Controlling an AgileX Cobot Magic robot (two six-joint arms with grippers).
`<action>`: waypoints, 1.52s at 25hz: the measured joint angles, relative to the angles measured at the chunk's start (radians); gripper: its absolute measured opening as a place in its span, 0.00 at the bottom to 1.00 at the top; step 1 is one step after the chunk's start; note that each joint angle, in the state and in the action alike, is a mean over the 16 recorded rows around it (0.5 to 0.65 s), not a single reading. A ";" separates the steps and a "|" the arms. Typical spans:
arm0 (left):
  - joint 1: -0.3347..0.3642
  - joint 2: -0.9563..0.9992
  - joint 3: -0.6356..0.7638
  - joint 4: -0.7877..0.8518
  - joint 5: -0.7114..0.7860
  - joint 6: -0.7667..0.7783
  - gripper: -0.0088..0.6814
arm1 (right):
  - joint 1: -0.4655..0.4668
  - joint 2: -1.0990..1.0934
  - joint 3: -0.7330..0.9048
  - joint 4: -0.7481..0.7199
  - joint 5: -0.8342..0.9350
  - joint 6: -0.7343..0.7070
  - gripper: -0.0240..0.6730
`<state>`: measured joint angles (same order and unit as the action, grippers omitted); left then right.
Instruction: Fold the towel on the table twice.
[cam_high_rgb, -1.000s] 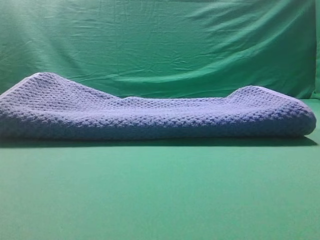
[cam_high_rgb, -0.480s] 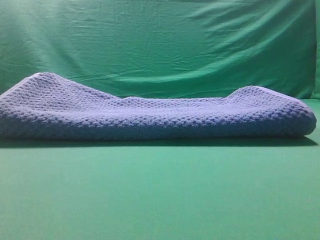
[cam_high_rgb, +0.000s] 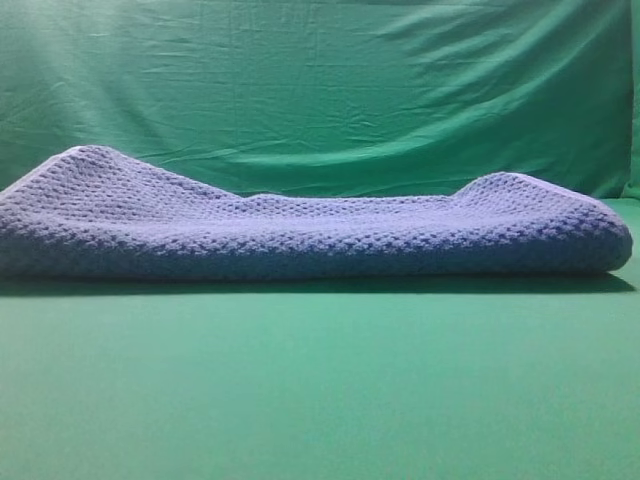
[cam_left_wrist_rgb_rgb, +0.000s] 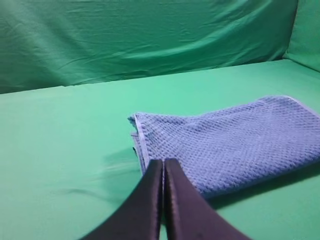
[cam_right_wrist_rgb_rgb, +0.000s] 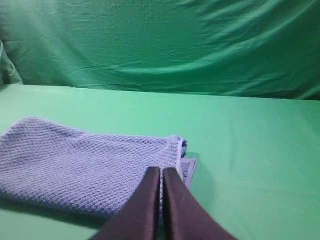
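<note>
- Towel (cam_high_rgb: 300, 235): grey-blue waffle knit, lies folded in a long band on the table (cam_high_rgb: 320, 400), both ends bulging higher than the sagging middle.
- Left gripper (cam_left_wrist_rgb_rgb: 163, 165): jaws pressed together, nothing between them. It sits above the table, its tips over the near folded edge of the towel; whether they touch the cloth cannot be told. The towel's pale-hemmed corner lies just ahead and slightly left of the tips, the rest spreading off to the right.
- Right gripper (cam_right_wrist_rgb_rgb: 161, 172): jaws likewise closed flat on each other, empty. The towel lies ahead and to its left, with the hemmed end just right of the tips.
- Backdrop (cam_high_rgb: 320, 90): wrinkled green cloth hangs behind the table.
- No containers seen.
</note>
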<state>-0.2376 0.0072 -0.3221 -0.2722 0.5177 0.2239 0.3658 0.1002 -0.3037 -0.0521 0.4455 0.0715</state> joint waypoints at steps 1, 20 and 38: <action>0.000 -0.001 0.011 0.004 -0.018 0.000 0.01 | 0.000 0.000 0.010 0.000 -0.017 0.000 0.03; 0.000 -0.018 0.285 0.070 -0.147 -0.002 0.01 | 0.000 0.000 0.308 -0.005 -0.246 0.000 0.03; 0.000 -0.018 0.335 0.056 -0.155 -0.003 0.01 | 0.000 0.000 0.330 -0.007 -0.121 0.001 0.03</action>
<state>-0.2376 -0.0106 0.0132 -0.2159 0.3628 0.2213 0.3658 0.1002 0.0260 -0.0595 0.3246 0.0725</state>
